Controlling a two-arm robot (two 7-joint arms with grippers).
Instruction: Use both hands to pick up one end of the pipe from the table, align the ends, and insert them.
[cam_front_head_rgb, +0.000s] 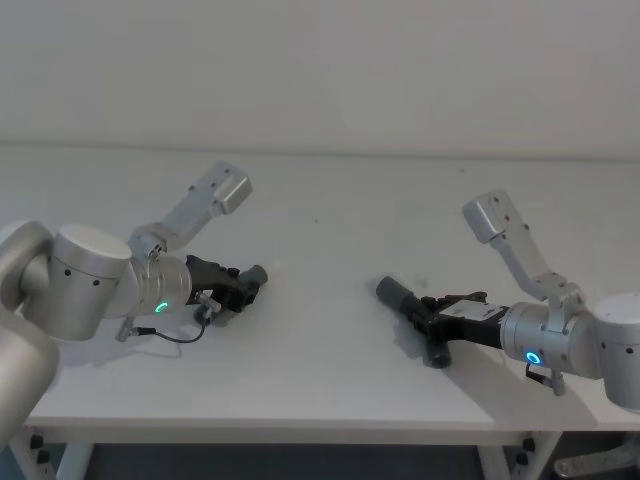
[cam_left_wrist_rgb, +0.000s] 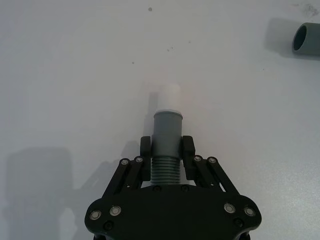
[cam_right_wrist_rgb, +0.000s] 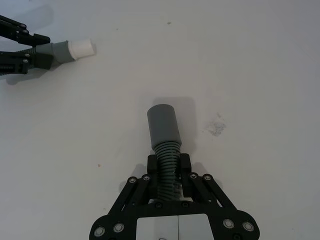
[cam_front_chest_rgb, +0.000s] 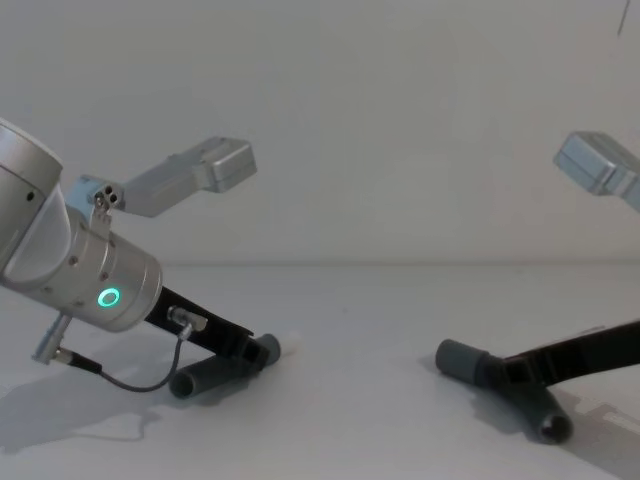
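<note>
Head view: the white table (cam_front_head_rgb: 330, 390) ran back to a plain pale wall (cam_front_head_rgb: 320, 70). At left, my left gripper (cam_front_head_rgb: 245, 283) lay low over the surface, its fingers closed on the ribs of the lighter pipe piece (cam_left_wrist_rgb: 167, 125), whitish cuff tip pointing inward. Well apart at right, my right gripper (cam_front_head_rgb: 425, 305) clamped the ribs of the darker pipe piece (cam_right_wrist_rgb: 162, 125), its wide cuff facing left.
</note>
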